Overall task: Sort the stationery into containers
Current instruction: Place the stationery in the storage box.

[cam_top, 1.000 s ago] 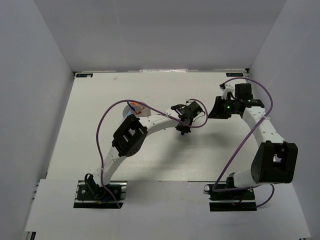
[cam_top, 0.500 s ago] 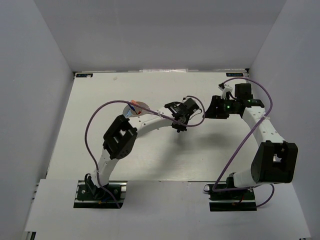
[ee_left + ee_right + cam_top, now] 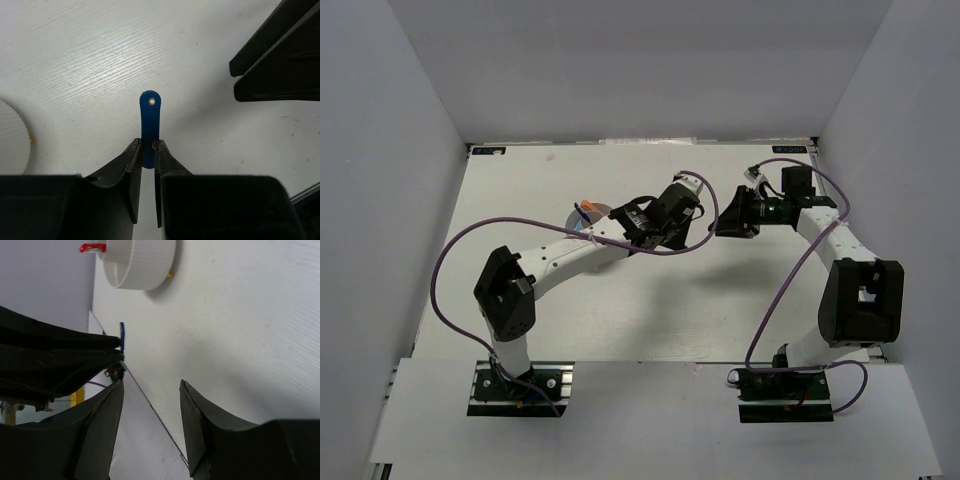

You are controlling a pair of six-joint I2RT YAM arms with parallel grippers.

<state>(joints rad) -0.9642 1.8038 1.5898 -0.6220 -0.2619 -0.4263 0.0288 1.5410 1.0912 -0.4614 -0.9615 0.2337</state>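
Observation:
My left gripper (image 3: 146,142) is shut on a short dark-blue capsule-shaped piece (image 3: 150,120), which sticks out beyond the fingertips over the white table. In the top view the left gripper (image 3: 672,228) is just right of the round white tub (image 3: 588,213), which the arm partly hides. My right gripper (image 3: 150,382) is open and empty; in the top view it (image 3: 722,222) points left at the left gripper, close to it. The right wrist view shows the tub (image 3: 142,262) with a red pen tip (image 3: 92,247) at its rim, and the blue piece (image 3: 122,335). Orange and blue stationery shows in the tub in the top view.
A small yellow-orange bit (image 3: 170,275) lies on the table beside the tub's wall. The right gripper's fingers (image 3: 275,60) fill the upper right of the left wrist view. The tub's edge (image 3: 12,142) is at its left. White walls enclose the table (image 3: 650,310).
The left arm has swung its elbow far to the left, and its gripper has moved toward the back with the blue piece. The right gripper has shifted a little left.

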